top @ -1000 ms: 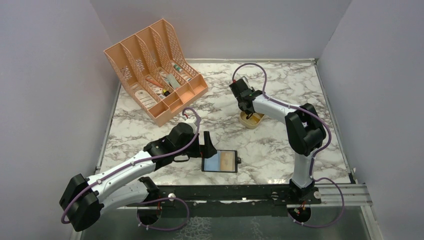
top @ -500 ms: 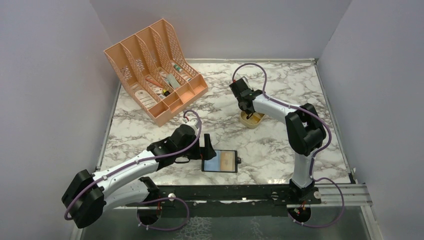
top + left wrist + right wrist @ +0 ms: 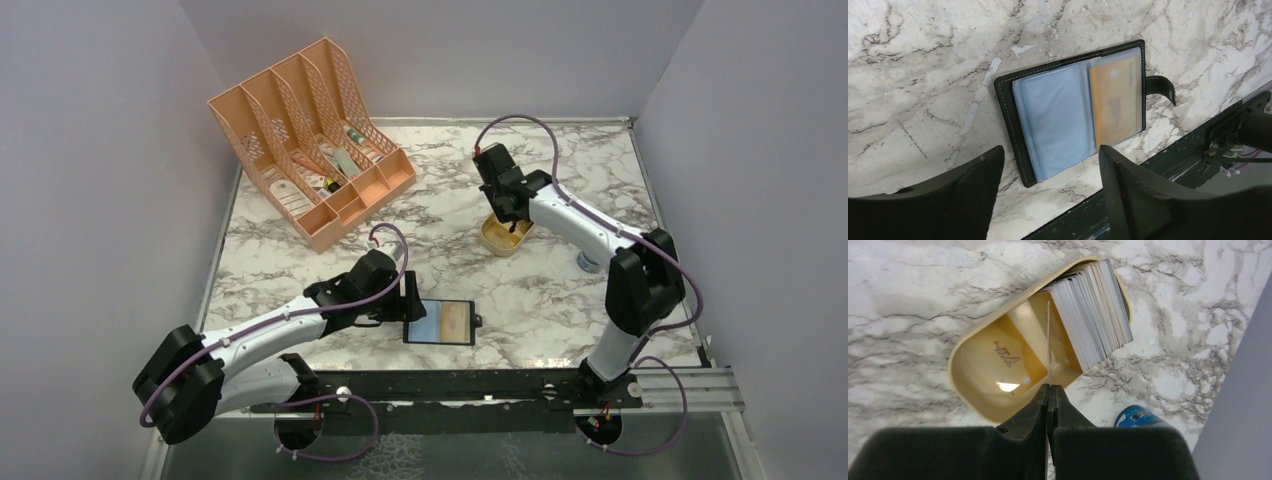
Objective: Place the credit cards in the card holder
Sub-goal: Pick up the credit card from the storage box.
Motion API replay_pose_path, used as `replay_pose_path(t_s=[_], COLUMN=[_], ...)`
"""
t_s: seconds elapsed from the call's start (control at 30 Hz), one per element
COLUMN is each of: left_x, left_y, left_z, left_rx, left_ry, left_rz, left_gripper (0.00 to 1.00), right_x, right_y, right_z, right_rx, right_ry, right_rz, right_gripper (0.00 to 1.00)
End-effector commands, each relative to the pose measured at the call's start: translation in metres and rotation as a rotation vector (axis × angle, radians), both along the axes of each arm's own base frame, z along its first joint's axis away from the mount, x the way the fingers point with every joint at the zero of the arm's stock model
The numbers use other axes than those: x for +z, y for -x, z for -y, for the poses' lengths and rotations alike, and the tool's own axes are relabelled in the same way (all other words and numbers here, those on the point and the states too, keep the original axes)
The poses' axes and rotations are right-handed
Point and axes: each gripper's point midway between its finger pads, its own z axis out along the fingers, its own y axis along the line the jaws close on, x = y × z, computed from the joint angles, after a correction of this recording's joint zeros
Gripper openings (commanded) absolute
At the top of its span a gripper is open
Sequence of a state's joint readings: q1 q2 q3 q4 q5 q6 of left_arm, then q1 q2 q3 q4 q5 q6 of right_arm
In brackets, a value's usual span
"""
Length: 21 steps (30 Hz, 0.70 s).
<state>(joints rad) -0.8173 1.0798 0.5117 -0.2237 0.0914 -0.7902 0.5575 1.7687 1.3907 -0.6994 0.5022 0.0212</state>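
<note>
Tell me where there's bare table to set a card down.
Bare marble lies between the peach organiser and the gold tin, and right of the card holder toward the right arm's base. Crowded: left of the holder, under the left gripper.

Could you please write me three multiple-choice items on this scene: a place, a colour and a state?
1. Where do the stacked cards stand? A in the gold tin; B in a glass jar; C in a cardboard box.
2. The card holder lies open; what colour is the sleeved card by its tab? A green; B orange; C red.
3. How is the right gripper? A wide open; B shut on nothing; C shut on a single card.
Key: 1 A, the stack leans in the tin's end; 2 B, orange shows through the clear sleeve; 3 C, the fingers pinch a thin card edge-on.
</note>
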Motion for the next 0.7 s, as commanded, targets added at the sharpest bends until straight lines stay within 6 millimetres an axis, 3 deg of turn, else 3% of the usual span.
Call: replay_pose_path(t_s=[0.0,0.2,0.37,0.53,0.67], left_x=[-0.011,-0.018,-0.025,-0.029,-0.030], left_y=[-0.001,0.000,0.003,0.005,0.008], left_z=[-0.007,-0.012,-0.012,-0.011,-0.008], left_rx=[0.039,0.059,0.055,0.051,0.038], left_ry=[-0.036,-0.047,-0.047,-0.040,-0.026], left_rz=[-0.022,-0.032,-0.043,-0.054,-0.065], left_gripper=[0.66,0.44,0.30,0.21,0.18], right_x=[0.032,0.051,0.061,0.072,0.069], right_y=[0.023,0.057,0.094,0.135,0.169], right_z=[-0.024,-0.042,-0.074,-0.097,-0.114], right_rx=[0.032,0.068,0.155,0.214,0.243], right_ry=[-0.194,-0.407,-0.670,-0.928,-1.119], right_rz=[-0.017,-0.036,-0.091,-0.152,-0.255], right_gripper=[0.01,0.01,0.01,0.01,0.01])
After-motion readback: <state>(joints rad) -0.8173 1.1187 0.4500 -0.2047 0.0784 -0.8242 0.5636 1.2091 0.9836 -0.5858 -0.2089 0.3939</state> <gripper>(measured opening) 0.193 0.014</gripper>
